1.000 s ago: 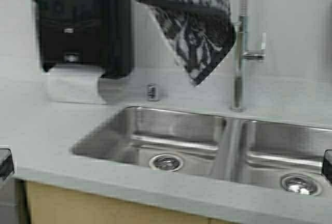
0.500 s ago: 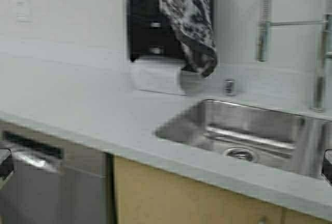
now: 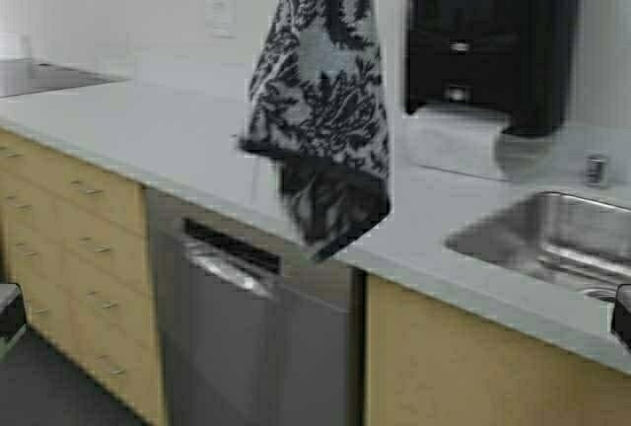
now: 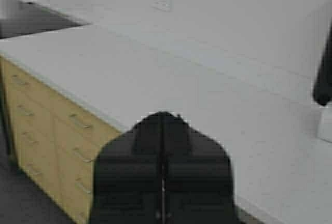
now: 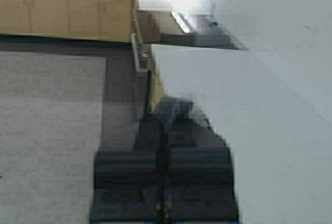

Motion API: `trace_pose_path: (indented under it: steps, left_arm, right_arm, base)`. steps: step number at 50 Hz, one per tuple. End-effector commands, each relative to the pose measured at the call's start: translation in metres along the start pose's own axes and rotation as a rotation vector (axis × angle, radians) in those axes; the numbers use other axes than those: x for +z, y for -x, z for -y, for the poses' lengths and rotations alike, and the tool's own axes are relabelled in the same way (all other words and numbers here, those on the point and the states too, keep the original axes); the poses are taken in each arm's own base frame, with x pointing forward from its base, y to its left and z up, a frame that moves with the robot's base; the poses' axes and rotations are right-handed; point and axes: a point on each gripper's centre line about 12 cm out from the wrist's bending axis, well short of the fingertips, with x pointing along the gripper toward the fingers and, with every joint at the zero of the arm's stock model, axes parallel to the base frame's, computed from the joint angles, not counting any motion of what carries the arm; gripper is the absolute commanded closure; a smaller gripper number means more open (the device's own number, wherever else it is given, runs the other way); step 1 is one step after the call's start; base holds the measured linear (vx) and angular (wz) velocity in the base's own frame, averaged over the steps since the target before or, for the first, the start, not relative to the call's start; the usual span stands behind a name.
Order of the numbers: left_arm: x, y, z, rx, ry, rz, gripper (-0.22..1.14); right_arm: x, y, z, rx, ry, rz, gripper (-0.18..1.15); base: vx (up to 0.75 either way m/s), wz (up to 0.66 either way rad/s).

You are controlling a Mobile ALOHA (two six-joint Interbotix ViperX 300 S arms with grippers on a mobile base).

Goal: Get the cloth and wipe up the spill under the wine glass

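The cloth (image 3: 320,110), pale grey with a dark leaf print, hangs down from above the top of the high view, in front of the counter (image 3: 168,140). My right gripper (image 5: 168,111) is shut, with a small grey bit of the cloth (image 5: 175,107) pinched at its tips; in the high view the gripper itself is out of frame. The left gripper (image 4: 163,116) is shut with nothing in it, held over the counter's front edge (image 4: 98,115). The wine glass and the spill are out of view.
A black paper towel dispenser (image 3: 488,41) with white paper (image 3: 454,145) hangs on the wall at right, above a steel sink (image 3: 552,239). Under the counter are a steel dishwasher (image 3: 246,337) and wooden drawers (image 3: 69,248). A dark cooktop (image 3: 39,76) lies far left.
The robot has turned left: sink, faucet and dispenser have slid to the right and the faucet is gone from view. The hanging cloth has swung and now shows lower and larger.
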Motion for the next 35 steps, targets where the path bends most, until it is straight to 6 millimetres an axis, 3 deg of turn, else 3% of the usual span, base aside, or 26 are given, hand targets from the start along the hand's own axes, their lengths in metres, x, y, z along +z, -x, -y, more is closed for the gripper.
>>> trace_pose_path:
  steps: [1, 16, 35]
  left_arm:
    - [0.006, -0.002, 0.0, 0.0, 0.003, 0.012, 0.89]
    - [0.007, -0.002, 0.0, 0.0, 0.017, 0.017, 0.89]
    - [0.008, -0.002, 0.001, -0.001, 0.015, 0.023, 0.89]
  right_arm:
    - [0.002, -0.001, 0.004, -0.012, -0.005, 0.01, 0.91]
    - [-0.028, -0.012, 0.004, -0.013, -0.01, -0.071, 0.91]
    - [-0.036, -0.015, 0.007, -0.023, -0.011, -0.078, 0.91]
  base:
    - [-0.12, 0.44]
    - [-0.11, 0.45]
    - [-0.11, 0.5]
